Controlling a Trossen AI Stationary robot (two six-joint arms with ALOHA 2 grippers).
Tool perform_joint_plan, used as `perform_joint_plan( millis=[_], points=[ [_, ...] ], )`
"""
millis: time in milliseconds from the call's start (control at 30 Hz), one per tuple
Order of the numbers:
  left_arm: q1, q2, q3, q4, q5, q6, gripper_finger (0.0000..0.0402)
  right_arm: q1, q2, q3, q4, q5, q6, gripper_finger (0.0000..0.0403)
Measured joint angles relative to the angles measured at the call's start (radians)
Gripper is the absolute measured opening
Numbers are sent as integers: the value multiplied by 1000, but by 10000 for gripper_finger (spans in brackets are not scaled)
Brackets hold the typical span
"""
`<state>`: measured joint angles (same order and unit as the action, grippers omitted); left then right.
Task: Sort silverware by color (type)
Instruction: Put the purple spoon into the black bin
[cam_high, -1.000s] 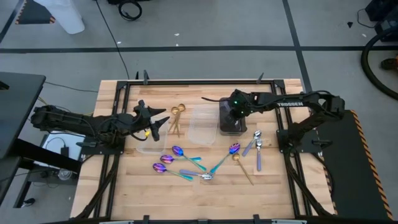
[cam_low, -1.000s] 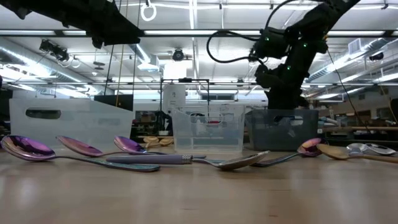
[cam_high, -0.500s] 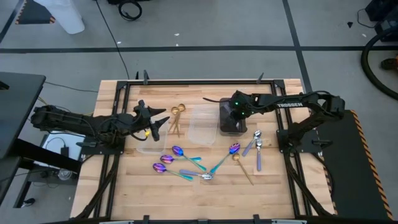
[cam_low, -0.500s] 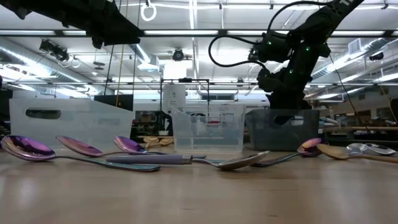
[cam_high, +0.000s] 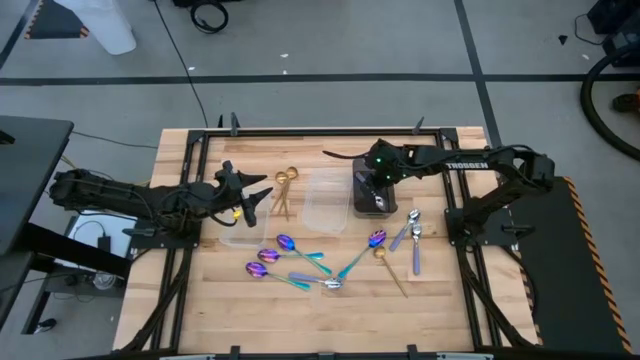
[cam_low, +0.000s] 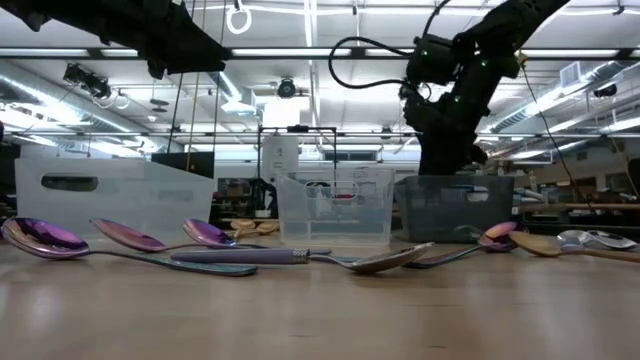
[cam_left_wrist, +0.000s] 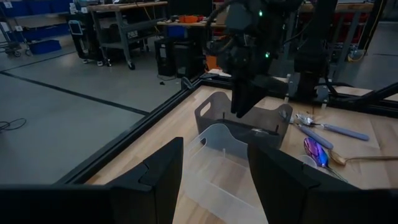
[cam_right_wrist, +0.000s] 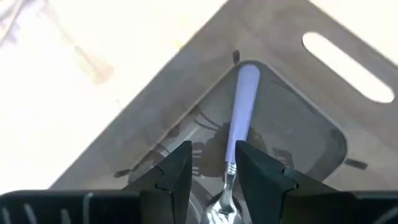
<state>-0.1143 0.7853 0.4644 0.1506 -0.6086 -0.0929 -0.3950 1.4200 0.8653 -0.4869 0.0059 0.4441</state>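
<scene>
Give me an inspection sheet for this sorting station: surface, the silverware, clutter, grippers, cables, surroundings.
Surface: wooden table, black frame around it.
Job's things: iridescent spoons scattered near the front middle; gold utensils beside the left clear bin; silver utensils at right; one lavender-handled utensil lying in the dark grey bin.
Clutter: an empty middle clear bin.
Grippers: right gripper open above the dark grey bin, the utensil below it; left gripper open, waiting over the left clear bin.
Cables: black cable on the floor behind the table.
Surroundings: grey floor with dark tape lines; workshop benches beyond.
</scene>
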Motion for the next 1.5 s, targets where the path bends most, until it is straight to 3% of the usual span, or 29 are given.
perform_joint_plan(
  millis=[400,700,1500],
  points=[
    [0,0,0,-7,0,0,188,8,0,153,-201,30,-51,133],
    [0,0,0,-7,0,0,188,93,0,263,-247,46,-88,133],
    [0,0,0,-7,0,-1,188,332,0,311,-359,80,-1,133]
  ],
)
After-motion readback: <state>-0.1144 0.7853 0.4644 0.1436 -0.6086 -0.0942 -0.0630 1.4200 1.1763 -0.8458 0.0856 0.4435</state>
